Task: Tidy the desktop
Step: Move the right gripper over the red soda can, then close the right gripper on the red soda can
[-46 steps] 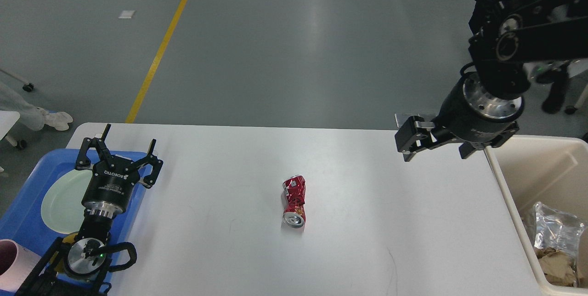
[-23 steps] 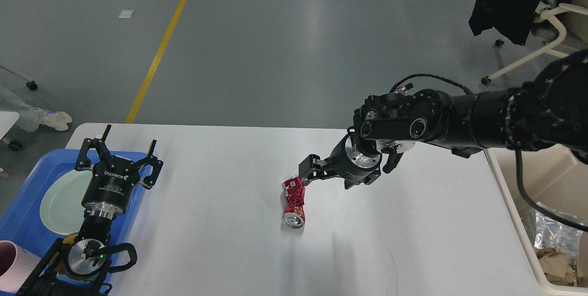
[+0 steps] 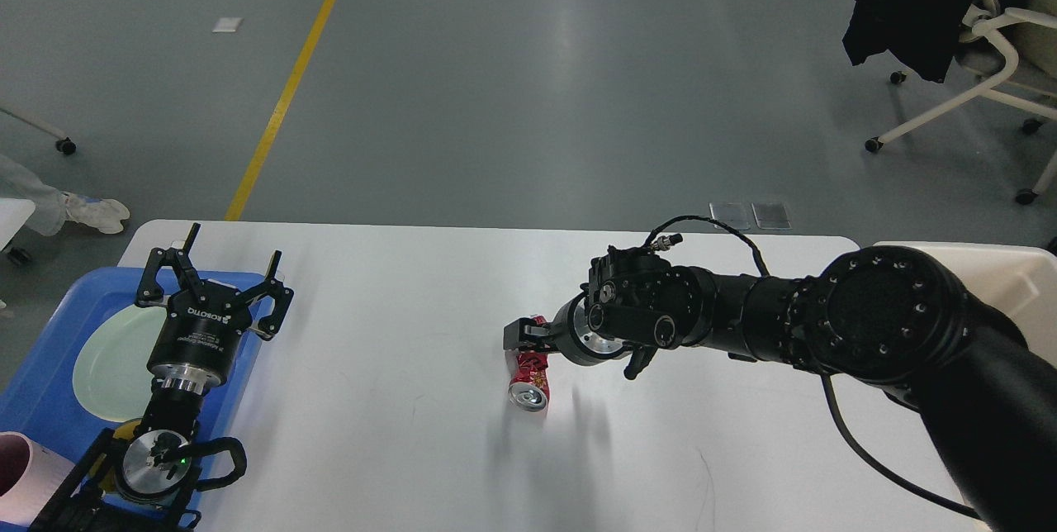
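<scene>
Head view: desktop (image 3: 372, 433), white and wide, carries one crushed red can (image 3: 529, 379) lying on its side near the middle. The can's long axis runs from the far end, which is under my right gripper (image 3: 522, 335), toward me, with its silver lid end facing me and tilted slightly to the right.

My right arm comes in from the right, and its gripper, pointing steeply down, sits directly at the can's far end. The fingers are dark and seen nearly end-on, overlapping the red metal; I cannot tell whether they are closed on the can or only straddling it.

My left gripper (image 3: 213, 284) rests well apart at the left edge, above the blue tray (image 3: 49, 383) that holds a pale green plate (image 3: 107, 358). Its fingers are spread wide and hold nothing.

Judgement: the right arm is far nearer to the can and is the one placed to take it. Its approach runs across the can's long axis, so a grip across the narrow crushed waist looks feasible. The cream bin (image 3: 1003, 268) lies behind that arm on the right, a likely destination.
</scene>
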### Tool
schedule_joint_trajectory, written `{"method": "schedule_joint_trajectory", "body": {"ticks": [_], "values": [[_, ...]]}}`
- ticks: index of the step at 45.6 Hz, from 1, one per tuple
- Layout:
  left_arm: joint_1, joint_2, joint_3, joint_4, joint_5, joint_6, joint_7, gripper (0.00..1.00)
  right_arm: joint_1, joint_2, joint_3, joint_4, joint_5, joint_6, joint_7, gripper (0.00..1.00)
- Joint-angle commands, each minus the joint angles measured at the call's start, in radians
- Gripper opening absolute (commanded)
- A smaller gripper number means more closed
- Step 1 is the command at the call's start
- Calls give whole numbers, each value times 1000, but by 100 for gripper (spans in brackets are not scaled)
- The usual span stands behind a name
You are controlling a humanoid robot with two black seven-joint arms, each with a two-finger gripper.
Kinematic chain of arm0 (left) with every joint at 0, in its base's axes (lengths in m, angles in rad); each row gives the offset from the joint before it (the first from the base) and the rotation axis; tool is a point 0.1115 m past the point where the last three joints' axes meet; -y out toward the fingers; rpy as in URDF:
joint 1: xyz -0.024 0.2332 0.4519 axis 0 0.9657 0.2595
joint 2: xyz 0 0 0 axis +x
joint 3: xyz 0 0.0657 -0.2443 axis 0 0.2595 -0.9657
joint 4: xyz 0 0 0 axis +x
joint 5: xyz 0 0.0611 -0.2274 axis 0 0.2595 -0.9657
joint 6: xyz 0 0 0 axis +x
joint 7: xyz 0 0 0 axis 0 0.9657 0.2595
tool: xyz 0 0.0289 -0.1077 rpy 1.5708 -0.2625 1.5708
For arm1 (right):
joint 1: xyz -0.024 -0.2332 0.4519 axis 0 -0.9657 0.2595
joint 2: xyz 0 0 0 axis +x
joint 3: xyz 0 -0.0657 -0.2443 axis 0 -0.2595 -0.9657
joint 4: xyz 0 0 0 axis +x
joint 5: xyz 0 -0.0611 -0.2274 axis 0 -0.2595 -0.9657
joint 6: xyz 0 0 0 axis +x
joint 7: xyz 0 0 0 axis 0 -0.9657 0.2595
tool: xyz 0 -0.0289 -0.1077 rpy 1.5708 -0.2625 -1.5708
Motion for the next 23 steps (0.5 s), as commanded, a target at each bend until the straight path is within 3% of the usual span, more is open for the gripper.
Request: {"method": "schedule_joint_trajectory", "body": {"ticks": [1, 23], "values": [[0, 0, 0, 0, 0, 0, 0, 96, -39, -3, 39, 1, -21, -34, 4, 98], [2, 0, 0, 0, 0, -1, -2, 96, -174, -12, 154, -16, -27, -161, 7, 97]]}}
